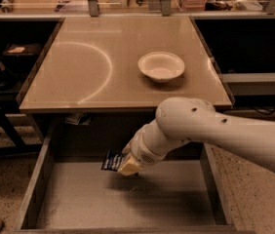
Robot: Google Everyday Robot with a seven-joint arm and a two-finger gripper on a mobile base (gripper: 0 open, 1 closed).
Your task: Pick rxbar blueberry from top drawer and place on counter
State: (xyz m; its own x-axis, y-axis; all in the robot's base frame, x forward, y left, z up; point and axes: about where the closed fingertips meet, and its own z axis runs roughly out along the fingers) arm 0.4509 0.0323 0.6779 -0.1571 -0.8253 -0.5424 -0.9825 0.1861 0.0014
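The rxbar blueberry, a small dark bar with white lettering, hangs above the speckled floor of the open top drawer, with its shadow on the floor below. My gripper is shut on the bar's right end and holds it over the drawer's middle, just below the counter's front edge. My white arm reaches in from the right. The tan counter with its pale arc mark lies behind and above.
A white bowl stands on the right half of the counter. Low drawer walls run along the left and right. Dark shelving and a chair base stand at the left. Speckled floor lies on both sides of the drawer.
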